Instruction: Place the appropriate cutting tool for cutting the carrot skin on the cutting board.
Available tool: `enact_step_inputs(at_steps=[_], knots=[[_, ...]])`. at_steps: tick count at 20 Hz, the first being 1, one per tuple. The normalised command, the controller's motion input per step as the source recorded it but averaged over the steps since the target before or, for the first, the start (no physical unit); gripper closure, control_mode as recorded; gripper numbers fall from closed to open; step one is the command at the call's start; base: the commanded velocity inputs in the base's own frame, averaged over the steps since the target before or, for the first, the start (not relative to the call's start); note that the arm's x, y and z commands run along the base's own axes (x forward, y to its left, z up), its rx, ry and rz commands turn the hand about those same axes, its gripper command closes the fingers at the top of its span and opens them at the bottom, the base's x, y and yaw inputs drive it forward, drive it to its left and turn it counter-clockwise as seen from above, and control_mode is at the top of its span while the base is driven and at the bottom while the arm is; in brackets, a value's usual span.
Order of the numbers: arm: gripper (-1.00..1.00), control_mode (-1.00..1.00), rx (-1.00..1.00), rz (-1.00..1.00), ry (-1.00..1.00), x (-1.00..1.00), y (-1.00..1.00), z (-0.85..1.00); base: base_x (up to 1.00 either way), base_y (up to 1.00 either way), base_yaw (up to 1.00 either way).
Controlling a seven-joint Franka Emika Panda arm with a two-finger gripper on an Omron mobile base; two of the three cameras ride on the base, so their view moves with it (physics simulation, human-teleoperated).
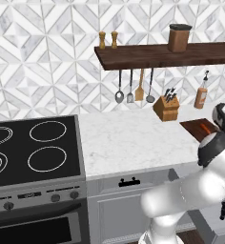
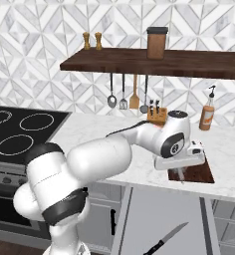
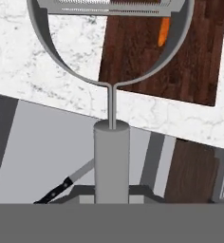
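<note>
My gripper [image 2: 181, 170] hovers over the near edge of the dark reddish-brown cutting board [image 2: 203, 174], shut on a grey peeler [image 3: 111, 152]. In the hand view the peeler's round handle rises from the bottom, and its Y-shaped loop and blade reach out over the cutting board [image 3: 190, 66]. The small orange carrot [image 3: 164, 31] lies on the board, just inside the loop's right arm. From the left base view the board [image 1: 194, 127] lies at the counter's right end, partly hidden by my arm.
A knife block [image 2: 157, 114] and an orange bottle [image 2: 207, 114] stand at the back of the white counter [image 2: 99, 129]. Utensils [image 2: 123, 97] hang under the wall shelf [image 2: 189, 62]. The stove [image 1: 33, 147] is to the left. A black-handled knife [image 2: 164, 241] lies in the open drawer below.
</note>
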Motion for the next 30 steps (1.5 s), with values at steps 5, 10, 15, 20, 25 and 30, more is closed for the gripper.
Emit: enact_step_inputs(at_steps=[5,10,15,20,25,30], knots=[[1.00,-1.00,0.00,0.14,0.01,0.87,-0.01,-0.54,0.00,0.00,0.00],[1.00,-1.00,0.00,0.10,0.00,0.68,-0.03,-0.61,0.00,0.00,0.00],[1.00,-1.00,0.01,0.07,0.01,0.62,-0.23,-0.13,0.00,0.00,0.00],[1.00,-1.00,0.08,0.02,0.17,0.61,-0.25,0.02,0.00,0.00,0.00],[1.00,-1.00,0.07,0.00,0.20,0.59,-0.10,0.03,0.00,0.00,0.00],[1.00,-1.00,0.00,0.00,0.06,0.12,0.02,-0.56,0.00,0.00,0.00]])
